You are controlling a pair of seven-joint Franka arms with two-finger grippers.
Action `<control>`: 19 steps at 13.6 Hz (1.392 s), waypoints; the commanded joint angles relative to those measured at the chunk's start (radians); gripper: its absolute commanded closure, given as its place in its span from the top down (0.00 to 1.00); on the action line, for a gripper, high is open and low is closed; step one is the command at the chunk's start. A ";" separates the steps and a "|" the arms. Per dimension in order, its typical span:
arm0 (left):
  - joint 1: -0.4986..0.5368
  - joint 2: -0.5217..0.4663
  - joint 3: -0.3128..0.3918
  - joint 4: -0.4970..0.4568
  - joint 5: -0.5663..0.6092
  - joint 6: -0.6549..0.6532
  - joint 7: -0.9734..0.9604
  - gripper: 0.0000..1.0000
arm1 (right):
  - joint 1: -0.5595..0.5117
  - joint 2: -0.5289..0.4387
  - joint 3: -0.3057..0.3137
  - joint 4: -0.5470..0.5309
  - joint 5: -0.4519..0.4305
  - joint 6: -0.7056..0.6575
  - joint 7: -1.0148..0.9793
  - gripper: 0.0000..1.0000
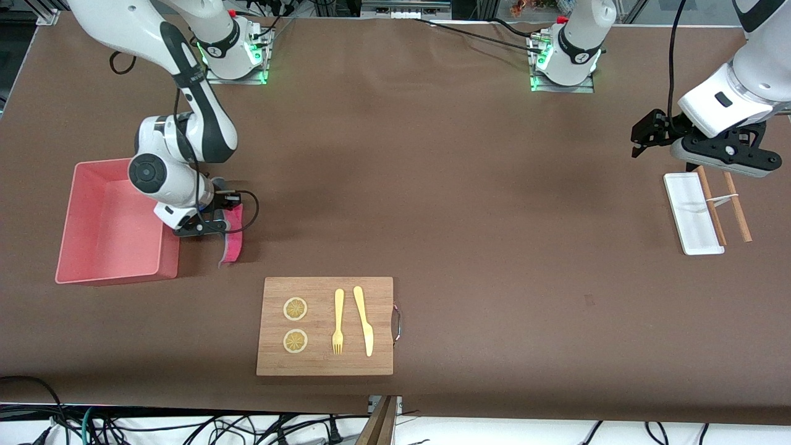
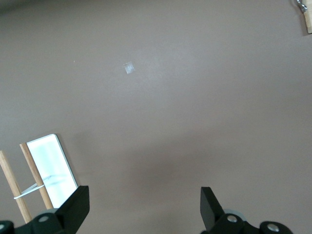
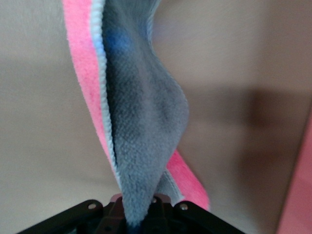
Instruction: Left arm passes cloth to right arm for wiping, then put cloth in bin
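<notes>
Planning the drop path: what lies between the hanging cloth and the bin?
Nothing: in the front view the cloth, held by the right gripper, hangs right beside the bin wall, over bare table.

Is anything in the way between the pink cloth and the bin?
Nothing visible. The right gripper holds the cloth hanging right beside the bin, with only the bin's low wall to clear. The left gripper waits open near the white tray.

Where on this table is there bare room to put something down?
The widest free patch is the brown mat between the cutting board and the white tray, running up to the arm bases. The bin looks empty. It is crowded beside the bin, where the right gripper holds the cloth, and at the tray, with the open left gripper nearby.
</notes>
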 commanded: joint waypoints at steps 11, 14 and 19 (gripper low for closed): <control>0.051 -0.028 -0.017 -0.011 0.017 -0.037 0.043 1.00 | 0.111 0.064 0.249 0.144 0.129 0.000 0.514 0.00; 0.051 -0.026 -0.017 -0.011 0.017 -0.037 0.041 1.00 | 0.108 0.053 0.300 0.189 0.136 -0.035 0.623 0.00; 0.051 -0.026 -0.017 -0.011 0.017 -0.037 0.041 1.00 | -0.057 0.058 0.288 0.161 0.152 -0.108 0.509 0.00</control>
